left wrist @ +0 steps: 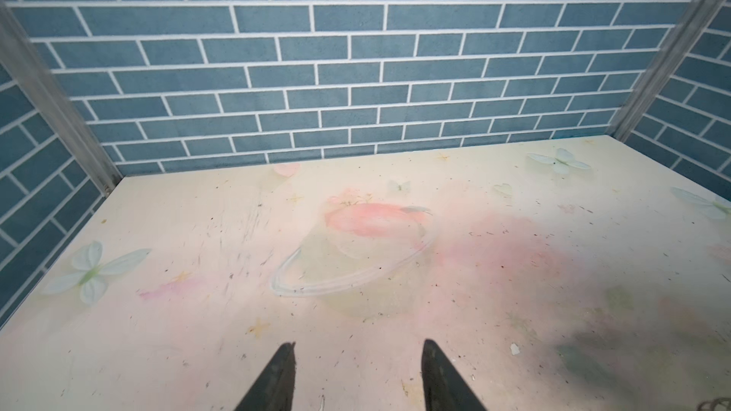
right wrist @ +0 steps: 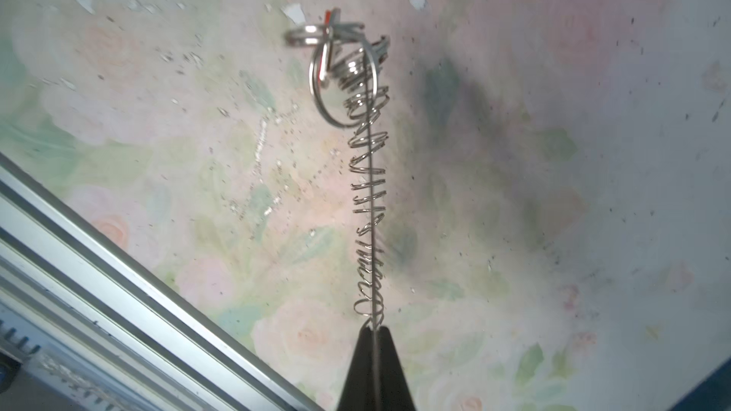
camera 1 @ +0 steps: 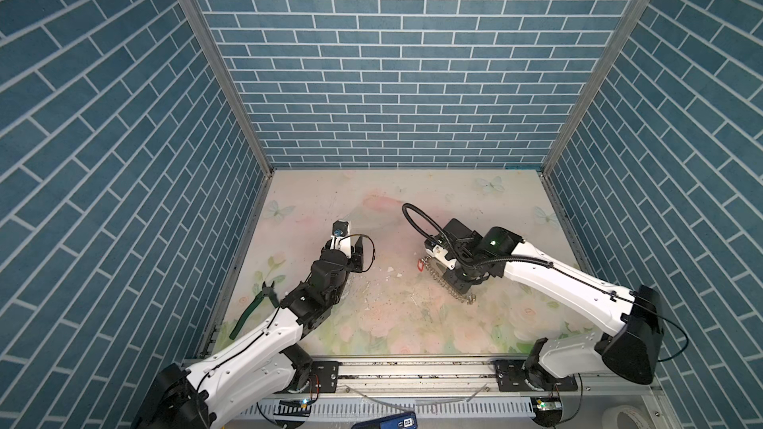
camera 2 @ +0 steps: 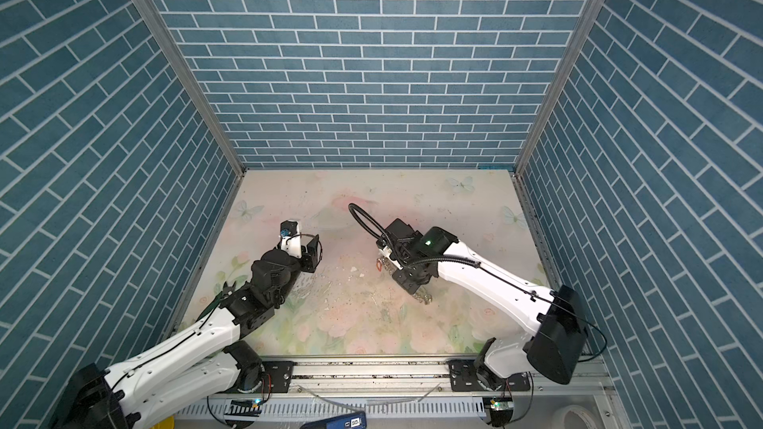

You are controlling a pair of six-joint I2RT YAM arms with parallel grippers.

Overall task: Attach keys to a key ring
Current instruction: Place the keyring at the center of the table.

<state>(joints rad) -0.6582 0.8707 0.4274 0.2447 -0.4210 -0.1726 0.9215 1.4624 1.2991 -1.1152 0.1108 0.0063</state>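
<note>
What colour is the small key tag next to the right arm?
The key tag is orange-red, clearest in a top view.

mid table (camera 1: 384, 295) open; key ring (camera 1: 462, 296) blocks right side; pliers (camera 1: 247, 319) lie at left table edge.

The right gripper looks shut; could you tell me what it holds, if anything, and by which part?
The right gripper pinches the key ring by its thin hoop wire, seen edge-on.

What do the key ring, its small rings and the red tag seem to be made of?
Key ring: thin, stiff-looking greyish wire, probably metal. Small rings: bright polished metal, likely steel; they glint silver. Red tag: apparently plastic, with flat, even colour and no metallic shine.
</note>
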